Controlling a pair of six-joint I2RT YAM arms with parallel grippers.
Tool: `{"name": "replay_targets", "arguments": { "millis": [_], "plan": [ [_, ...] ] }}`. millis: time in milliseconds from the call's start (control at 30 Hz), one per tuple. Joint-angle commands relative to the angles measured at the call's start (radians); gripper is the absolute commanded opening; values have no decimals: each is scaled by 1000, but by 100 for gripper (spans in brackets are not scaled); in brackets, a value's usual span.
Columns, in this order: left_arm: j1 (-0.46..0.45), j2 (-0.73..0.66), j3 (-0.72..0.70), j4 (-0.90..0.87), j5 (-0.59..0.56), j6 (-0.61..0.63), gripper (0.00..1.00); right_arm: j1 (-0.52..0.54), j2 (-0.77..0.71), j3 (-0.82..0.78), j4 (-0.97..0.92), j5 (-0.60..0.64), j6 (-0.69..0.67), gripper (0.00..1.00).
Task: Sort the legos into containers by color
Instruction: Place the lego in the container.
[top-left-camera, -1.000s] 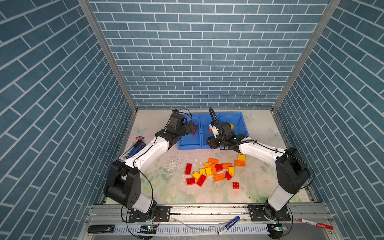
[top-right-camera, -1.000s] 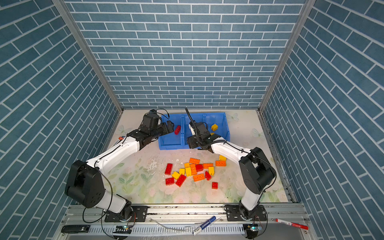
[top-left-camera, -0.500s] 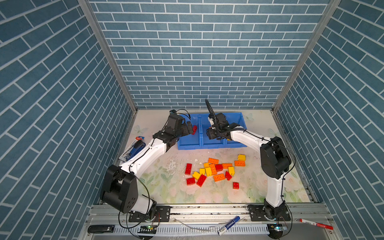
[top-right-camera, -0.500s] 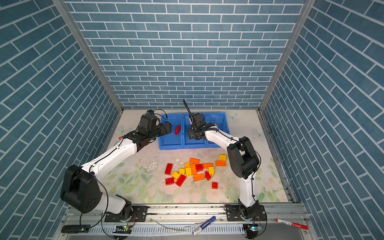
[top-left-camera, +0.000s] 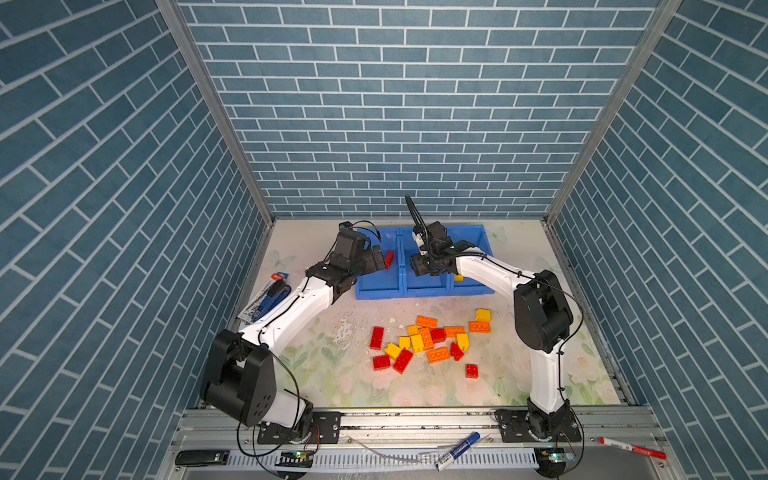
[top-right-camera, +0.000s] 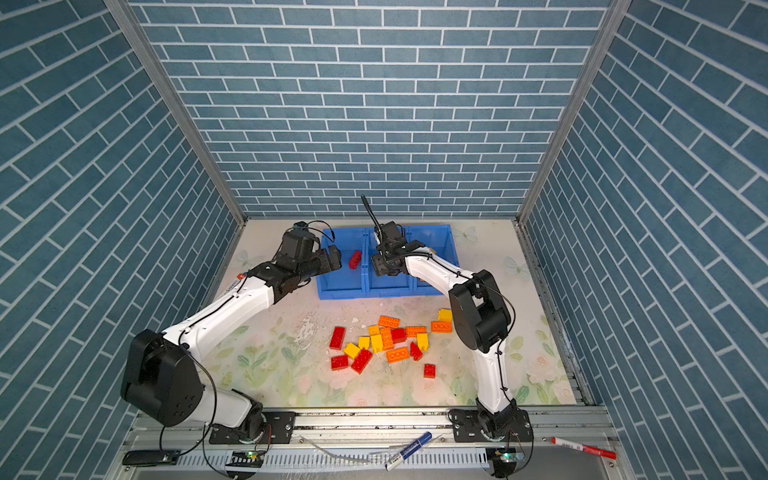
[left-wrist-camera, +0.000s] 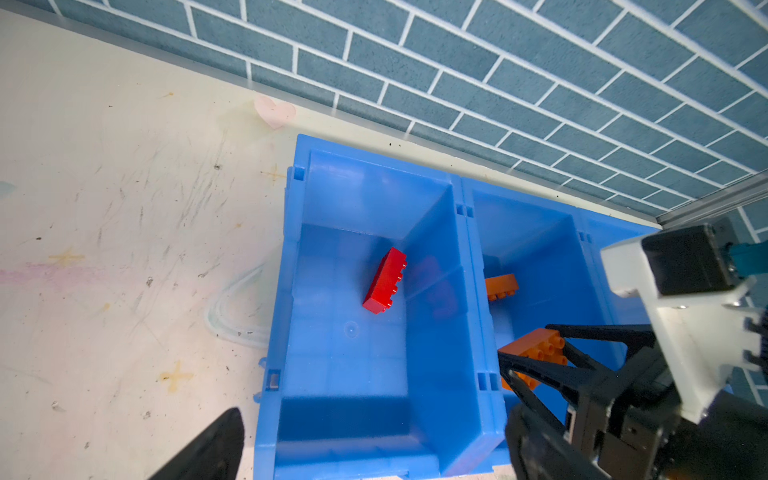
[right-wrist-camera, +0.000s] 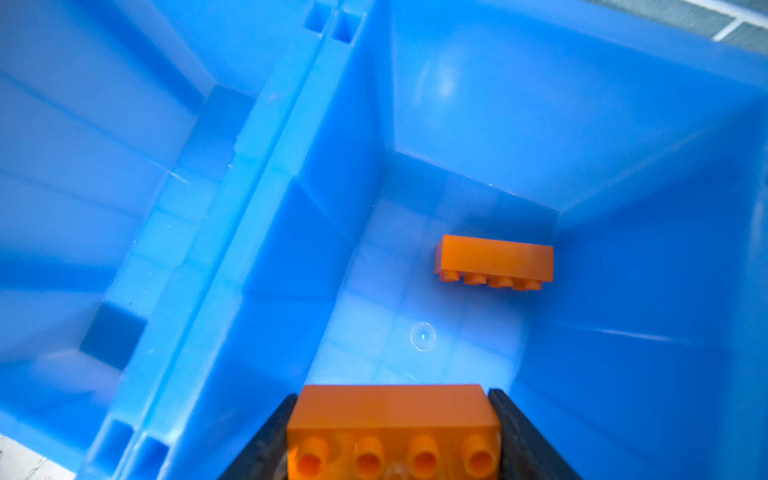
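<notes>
Blue containers (right-wrist-camera: 257, 158); orange lego (right-wrist-camera: 392, 419) in right end effector (right-wrist-camera: 392, 405), wrist views only; left end effector (top-right-camera: 336, 258) wide.

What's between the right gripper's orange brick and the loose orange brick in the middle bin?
Nothing: only bare bin floor separates the held orange brick from the loose orange brick, seen in the right wrist view.
</notes>
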Motion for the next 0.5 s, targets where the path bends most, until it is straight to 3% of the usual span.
{"name": "replay_targets", "arguments": {
  "millis": [0, 300, 467],
  "plan": [
    [2, -7, 1, -36, -25, -4, 99, 5, -1, 30, -27, -4, -24, 70],
    [3, 11, 36, -213, 11, 13, 99, 6, 3, 15, -3, -10, -21, 73],
    [2, -43, -30, -333, 83, 62, 99, 8, -41, -14, 14, -21, -14, 74]
  ]
}}
